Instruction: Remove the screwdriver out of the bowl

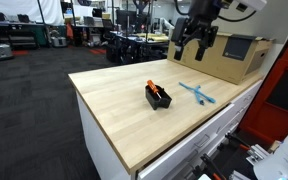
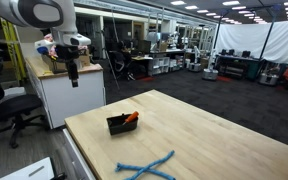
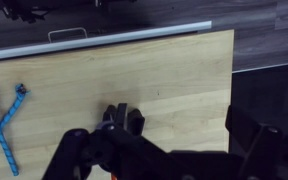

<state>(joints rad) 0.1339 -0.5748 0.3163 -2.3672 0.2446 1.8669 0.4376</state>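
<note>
The black squarish bowl (image 1: 160,99) stands near the middle of the wooden table (image 1: 114,105). The orange-handled screwdriver (image 1: 154,88) lies in it, sticking out over the rim. Both also show in an exterior view, the bowl (image 2: 117,125) and the screwdriver (image 2: 131,117). My gripper (image 1: 193,44) hangs open and empty high above the table's drawer side, well apart from the bowl; it also shows in an exterior view (image 2: 72,72). In the wrist view the bowl (image 3: 125,116) lies far below, partly hidden by my gripper (image 3: 164,140); the screwdriver is hardly visible there.
A light blue braided rope (image 1: 196,93) lies on the table beside the bowl and shows in the other views (image 2: 146,166) (image 3: 2,125). A large cardboard box (image 1: 230,56) stands at the table's back. An office chair (image 2: 9,110) and a cabinet (image 2: 72,90) stand beyond the table.
</note>
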